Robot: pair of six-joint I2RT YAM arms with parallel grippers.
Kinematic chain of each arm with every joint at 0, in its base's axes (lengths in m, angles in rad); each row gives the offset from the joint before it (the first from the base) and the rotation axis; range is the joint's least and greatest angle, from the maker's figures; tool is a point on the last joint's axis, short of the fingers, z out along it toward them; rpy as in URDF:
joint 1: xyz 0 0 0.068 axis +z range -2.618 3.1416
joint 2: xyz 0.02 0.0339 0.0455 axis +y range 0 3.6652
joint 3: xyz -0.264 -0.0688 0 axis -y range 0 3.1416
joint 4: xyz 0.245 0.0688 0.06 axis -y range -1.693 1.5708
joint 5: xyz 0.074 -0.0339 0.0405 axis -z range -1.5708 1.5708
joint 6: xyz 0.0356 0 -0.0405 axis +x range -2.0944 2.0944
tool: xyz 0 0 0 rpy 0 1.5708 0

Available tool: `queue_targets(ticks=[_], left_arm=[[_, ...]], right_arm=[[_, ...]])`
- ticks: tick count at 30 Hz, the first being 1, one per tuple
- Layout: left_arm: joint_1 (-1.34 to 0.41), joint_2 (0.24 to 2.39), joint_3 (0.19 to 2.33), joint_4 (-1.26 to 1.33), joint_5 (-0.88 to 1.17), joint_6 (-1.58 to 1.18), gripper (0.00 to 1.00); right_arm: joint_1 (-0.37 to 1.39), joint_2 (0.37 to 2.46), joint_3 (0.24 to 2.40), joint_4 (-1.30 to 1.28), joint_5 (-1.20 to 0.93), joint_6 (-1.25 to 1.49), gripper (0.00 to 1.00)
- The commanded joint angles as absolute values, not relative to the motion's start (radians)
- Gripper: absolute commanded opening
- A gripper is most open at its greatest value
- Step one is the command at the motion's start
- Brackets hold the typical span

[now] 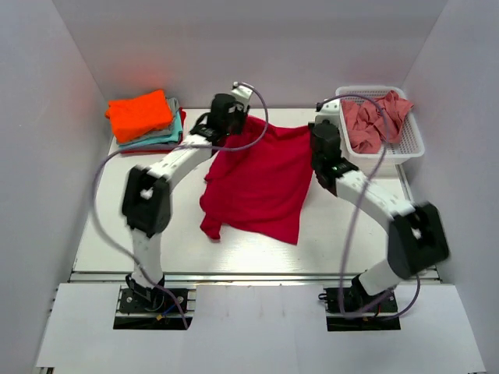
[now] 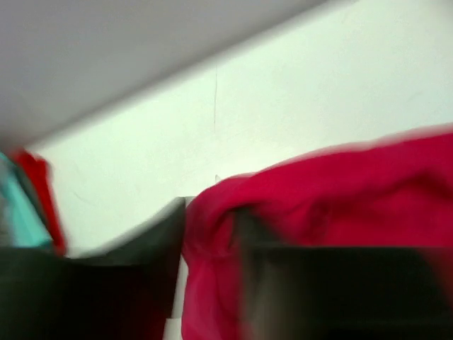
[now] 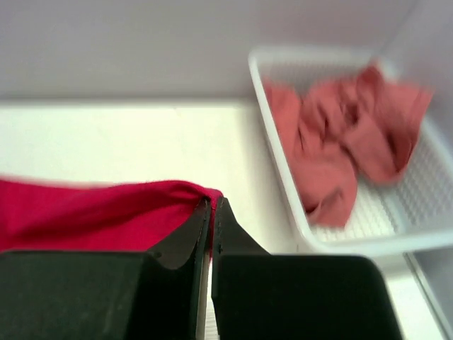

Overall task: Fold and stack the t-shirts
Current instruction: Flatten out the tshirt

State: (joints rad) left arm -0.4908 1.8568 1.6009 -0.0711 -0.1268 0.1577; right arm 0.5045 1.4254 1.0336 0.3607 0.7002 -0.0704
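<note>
A deep crimson t-shirt (image 1: 261, 183) hangs stretched between my two grippers, its lower part draped on the table. My left gripper (image 1: 234, 117) is opening on its far left corner; in the left wrist view the cloth (image 2: 318, 191) bunches between my fingers. My right gripper (image 1: 320, 128) is shut on its far right corner, the red cloth (image 3: 92, 212) pinched at the fingertips (image 3: 205, 212). A stack of folded shirts, orange (image 1: 140, 113) on top of teal and red, lies at the far left. Salmon-pink shirts (image 1: 374, 121) lie crumpled in the basket.
The white mesh basket (image 1: 409, 148) stands at the far right, also in the right wrist view (image 3: 297, 212). White walls close in the table on three sides. Grey cables loop from both arms.
</note>
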Motion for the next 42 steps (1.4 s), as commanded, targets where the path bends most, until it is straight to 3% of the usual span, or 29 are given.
queue_targets(ticks=[1, 3, 4, 5, 6, 8, 10, 19, 24, 28, 38, 42], left_arm=[[-0.442, 2.055, 1.84, -0.25, -0.23, 0.085, 0.56], [-0.43, 2.276, 2.131, -0.369, -0.216, 0.084, 0.91], [-0.43, 2.336, 2.226, -0.481, -0.206, 0.084, 1.0], [-0.419, 2.411, 2.366, -0.52, -0.19, 0.084, 1.0], [-0.419, 2.411, 2.388, -0.534, -0.181, 0.084, 1.0], [-0.419, 2.376, 2.28, -0.465, -0.181, 0.075, 1.0], [-0.41, 2.251, 2.088, -0.354, -0.19, 0.064, 1.0], [-0.4, 1.817, 1.596, -0.4, -0.313, -0.168, 1.0], [-0.4, 1.571, 1.207, -0.413, -0.371, -0.366, 1.0], [-0.42, 1.46, 1.014, -0.488, -0.382, -0.517, 1.0], [-0.503, 1.408, 0.75, -0.353, 0.001, -0.453, 1.0], [-0.529, 1.408, 0.712, -0.262, 0.077, -0.453, 0.93]], right_arm=[[0.407, 1.606, 1.109, 0.425, 0.733, 0.035, 0.0], [0.376, 1.782, 1.237, 0.352, 0.697, 0.032, 0.0], [0.373, 1.819, 1.279, 0.312, 0.689, 0.034, 0.0], [0.367, 1.895, 1.381, 0.237, 0.669, 0.034, 0.06], [0.361, 1.911, 1.405, 0.218, 0.654, 0.028, 0.33], [0.351, 1.946, 1.456, 0.189, 0.599, 0.026, 0.65], [0.345, 1.954, 1.503, 0.115, 0.572, 0.035, 0.89], [0.353, 1.849, 1.49, -0.13, 0.419, 0.159, 0.9], [0.353, 1.726, 1.362, -0.184, 0.31, 0.293, 0.9], [0.353, 1.611, 1.218, -0.19, 0.209, 0.362, 0.9], [0.36, 1.431, 0.927, -0.276, 0.149, 0.442, 0.9], [0.357, 1.398, 0.816, -0.285, 0.083, 0.449, 0.9]])
